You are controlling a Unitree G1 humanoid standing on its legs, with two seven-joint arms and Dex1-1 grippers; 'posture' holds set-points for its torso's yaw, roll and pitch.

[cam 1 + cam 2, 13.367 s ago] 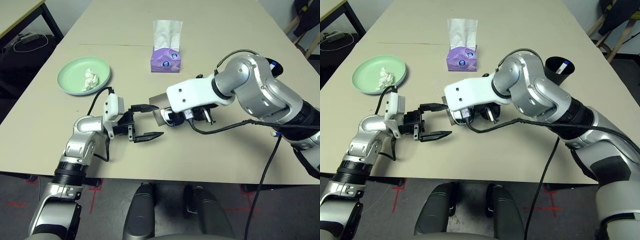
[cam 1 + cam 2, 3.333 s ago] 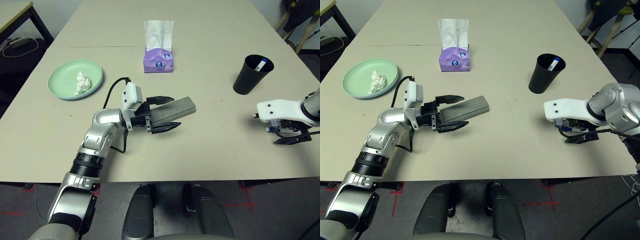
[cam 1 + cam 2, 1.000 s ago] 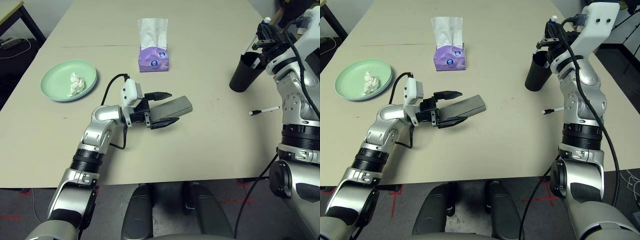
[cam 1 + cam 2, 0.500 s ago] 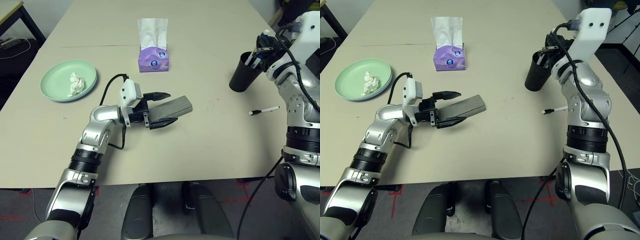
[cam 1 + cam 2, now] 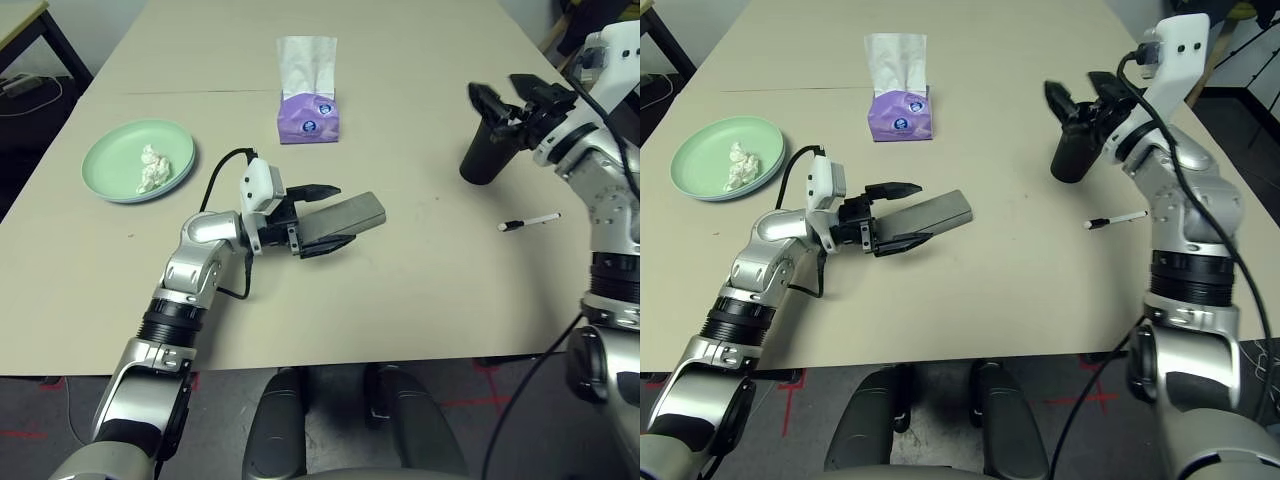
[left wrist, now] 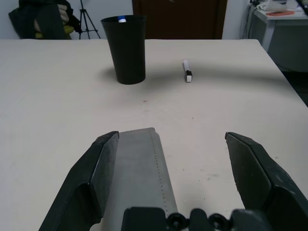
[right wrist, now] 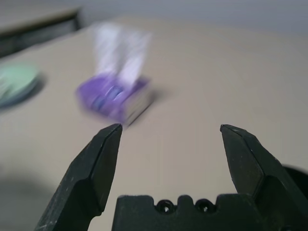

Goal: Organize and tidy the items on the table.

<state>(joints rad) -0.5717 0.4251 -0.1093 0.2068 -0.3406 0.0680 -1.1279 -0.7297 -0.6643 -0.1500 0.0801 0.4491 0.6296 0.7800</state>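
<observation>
Showing two candidates for the coming move. Marker pen (image 5: 530, 221) loose on the desk (image 5: 420, 290), right of centre, just near-right of the black cup (image 5: 487, 152); long axis running almost left-right, black cap end toward the left, far tip tilted slightly up-right. Right hand (image 5: 508, 101) raised over the cup, fingers spread wide and empty, aimed far-left toward the purple tissue pack (image 5: 308, 118); pen therefore below and nearer than that hand, well within the right arm's side. Left hand (image 5: 322, 217) at mid-desk, fingers wide, straddling the grey glasses case (image 5: 345, 217) that points right toward the cup; grip on the case not confirmed. Green plate (image 5: 138, 160) with tissue wad (image 5: 150, 168) at far left. Judged: pen goes to the right arm.
</observation>
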